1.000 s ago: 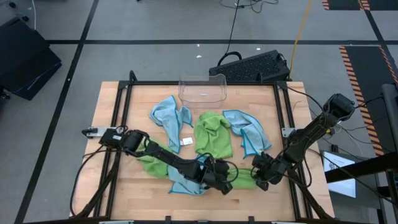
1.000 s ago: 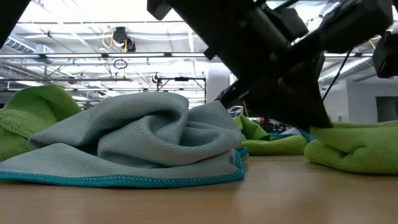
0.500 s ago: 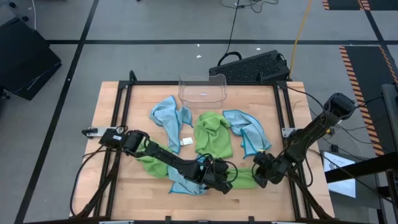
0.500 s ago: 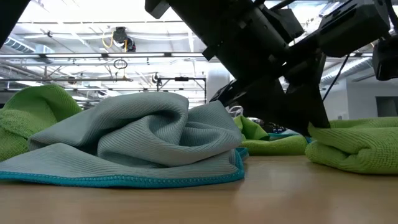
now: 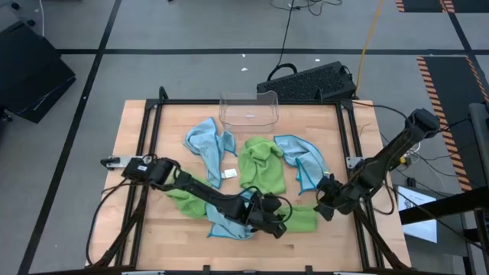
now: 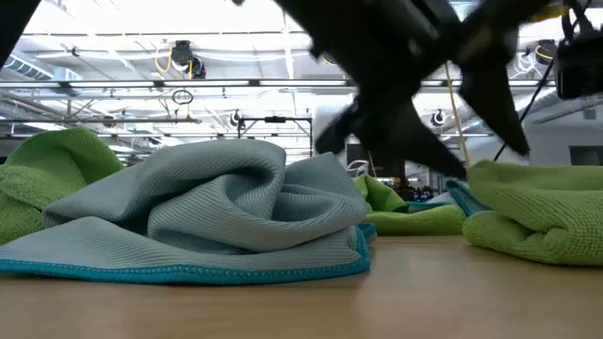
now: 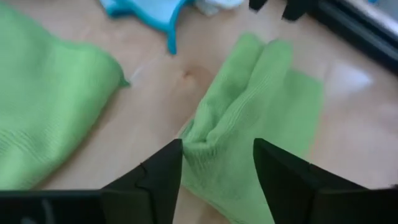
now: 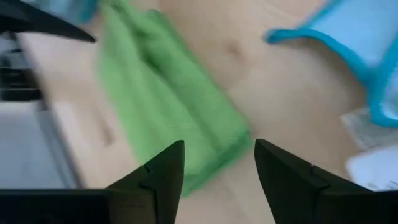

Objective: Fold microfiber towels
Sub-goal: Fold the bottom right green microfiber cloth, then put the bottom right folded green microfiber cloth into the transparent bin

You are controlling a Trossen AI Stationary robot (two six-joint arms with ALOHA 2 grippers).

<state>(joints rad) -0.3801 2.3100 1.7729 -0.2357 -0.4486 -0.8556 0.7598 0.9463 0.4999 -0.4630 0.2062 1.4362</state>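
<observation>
A folded lime green microfiber towel (image 5: 299,218) is seen lying on the wooden table (image 5: 130,145) near its front edge, between the two grippers. The left gripper (image 5: 281,224) is held low at the towel's left end, its two dark fingers (image 7: 160,177) spread apart over the cloth with nothing clamped. The right gripper (image 5: 324,207) is poised just beside the towel's right end, its fingers (image 8: 163,171) likewise parted and empty. A crumpled light blue microfiber towel (image 5: 226,223) is partly covered by the left arm. Further back, two more light blue cloths (image 5: 208,142) and a rumpled green one (image 5: 261,166) are spread near a clear plastic bin (image 5: 248,109)
</observation>
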